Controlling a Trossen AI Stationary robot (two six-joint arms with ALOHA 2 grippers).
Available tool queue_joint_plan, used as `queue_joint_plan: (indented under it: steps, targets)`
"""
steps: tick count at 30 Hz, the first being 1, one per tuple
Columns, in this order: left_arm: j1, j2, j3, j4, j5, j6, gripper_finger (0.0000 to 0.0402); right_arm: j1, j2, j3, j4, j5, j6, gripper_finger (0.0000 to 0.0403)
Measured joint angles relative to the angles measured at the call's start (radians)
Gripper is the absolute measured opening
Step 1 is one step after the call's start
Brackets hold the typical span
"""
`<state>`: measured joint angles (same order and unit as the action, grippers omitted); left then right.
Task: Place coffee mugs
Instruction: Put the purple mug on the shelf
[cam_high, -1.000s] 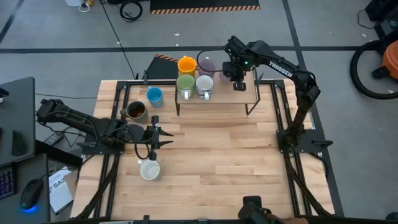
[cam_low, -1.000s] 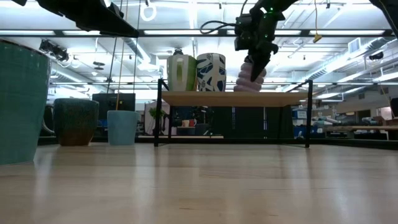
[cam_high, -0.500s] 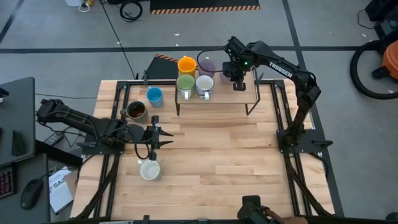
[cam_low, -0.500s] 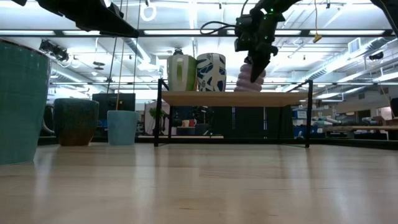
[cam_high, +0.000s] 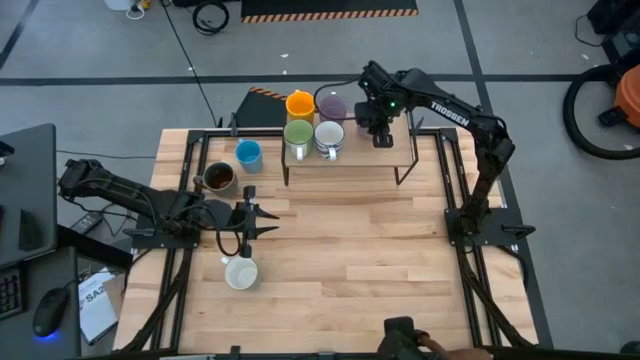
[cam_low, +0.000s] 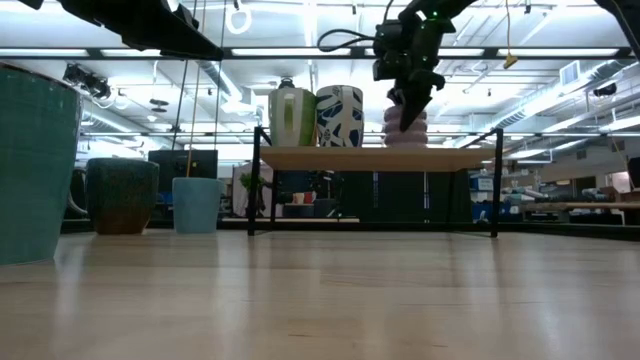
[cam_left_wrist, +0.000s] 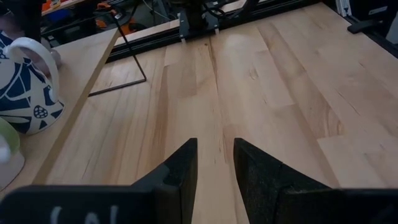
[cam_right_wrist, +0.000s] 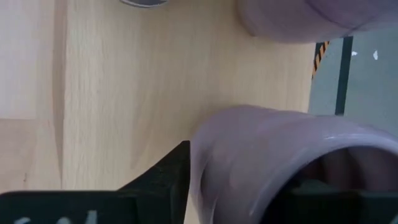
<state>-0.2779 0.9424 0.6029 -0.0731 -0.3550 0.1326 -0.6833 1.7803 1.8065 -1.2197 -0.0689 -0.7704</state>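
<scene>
A low wooden shelf (cam_high: 365, 160) stands at the table's far middle. On it stand an orange mug (cam_high: 300, 104), a pale purple mug (cam_high: 332, 105), a green mug (cam_high: 297, 133) and a white blue-patterned mug (cam_high: 328, 136). My right gripper (cam_high: 374, 125) is above the shelf, part open around the rim wall of a second pale purple mug (cam_low: 405, 130). On the table's left stand a blue mug (cam_high: 248, 153), a dark mug (cam_high: 218, 177) and a mug with a white inside (cam_high: 240, 272). My left gripper (cam_high: 262, 218) hovers open and empty over the table's left. My right gripper straddles the pale purple mug's rim wall (cam_right_wrist: 205, 155), one finger (cam_right_wrist: 165, 177) outside and the other inside the mug. The fingers come from above, pointing down. The mug stands upright with its base on the shelf board (cam_low: 405, 146).
The shelf's right end (cam_high: 385, 160) is bare board. Bare wood (cam_high: 380, 250) fills the table's middle and right. Black rails (cam_high: 455, 190) run along the table's sides. In the low view the near mug (cam_low: 35, 165) looms large at the left.
My right gripper has shifted a little toward the table's left over the shelf. The pale purple mug under it has come from a tilt to upright on the shelf board.
</scene>
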Motion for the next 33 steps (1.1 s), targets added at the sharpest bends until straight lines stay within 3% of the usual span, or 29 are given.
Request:
queue_joint_plan:
  steps: [9, 22, 33]
  targets:
    - [0.0, 0.0, -0.001, 0.0, 0.0, -0.017, 0.011, 0.035, 0.0, 0.032, -0.008, 0.076, 0.008, 0.0161]
    - [0.0, 0.0, -0.001, -0.005, 0.0, -0.017, 0.011, 0.071, -0.001, 0.173, -0.147, 0.098, 0.103, 0.0165]
    - [-0.001, 0.0, -0.001, -0.012, 0.0, -0.018, 0.011, 0.08, -0.006, 0.288, -0.253, 0.219, 0.186, 0.0165]
